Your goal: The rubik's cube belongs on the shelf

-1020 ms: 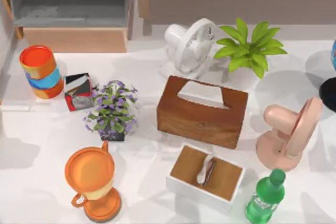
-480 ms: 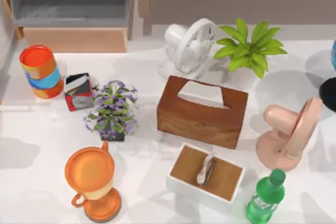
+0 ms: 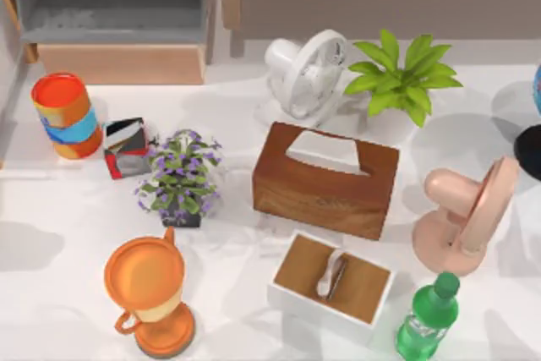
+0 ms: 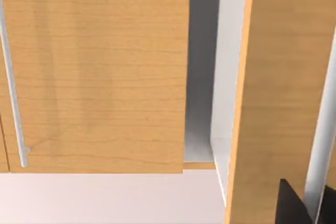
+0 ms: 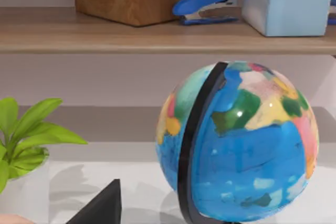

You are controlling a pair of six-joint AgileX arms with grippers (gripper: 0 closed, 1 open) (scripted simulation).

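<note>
Scene is lit brightly and evenly from above; the white bench [image 3: 51,209] is washed nearly to glare. Soft, blurred shadows are cast beside objs, e.g. by the pink fan [image 3: 469,209] and the green bottle [image 3: 427,319]. A small specular highlight is seen on the globe [image 5: 241,140]. Slight softness is noted throughout top view.

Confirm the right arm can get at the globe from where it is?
Probably yes. In the right wrist view the globe stands close ahead on the table, nothing between; the green plant stands clear of it.
</note>
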